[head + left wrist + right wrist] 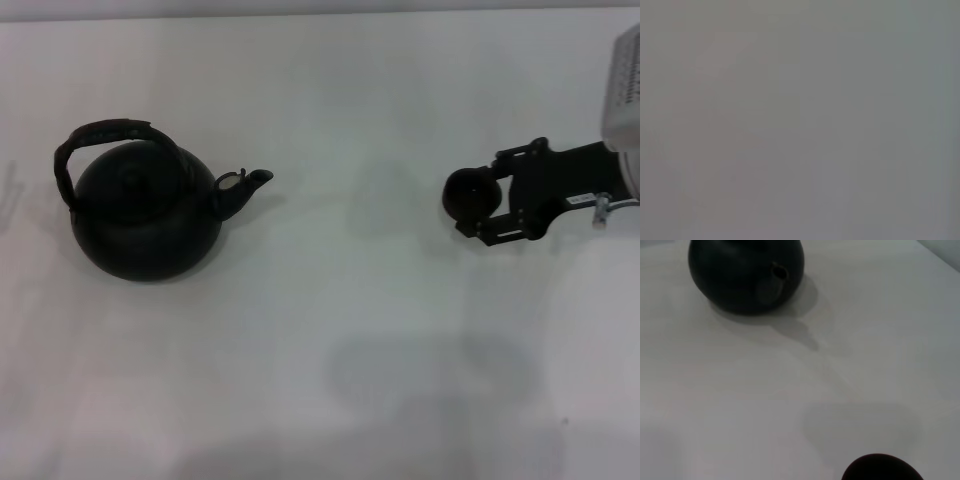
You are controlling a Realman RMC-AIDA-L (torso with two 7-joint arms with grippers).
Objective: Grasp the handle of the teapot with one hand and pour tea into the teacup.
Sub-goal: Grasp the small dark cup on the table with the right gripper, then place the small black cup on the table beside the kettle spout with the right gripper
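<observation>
Head view shows the right gripper (478, 208) closed around the teacup (468, 193), held at the right of the white table (350, 330) — the risk, as I judge it, is that the small cup slips or tilts in the jaws while it is carried or set down, or ends up too far from the spout (245, 187) for a clean pour. Outward from that claw, the teapot (146, 208) stands upright well apart on the left, its spout pointing toward the cup and its handle (100, 140) arched over the top, ungrasped. No left gripper appears anywhere, and the left wrist view gives only blank grey.
</observation>
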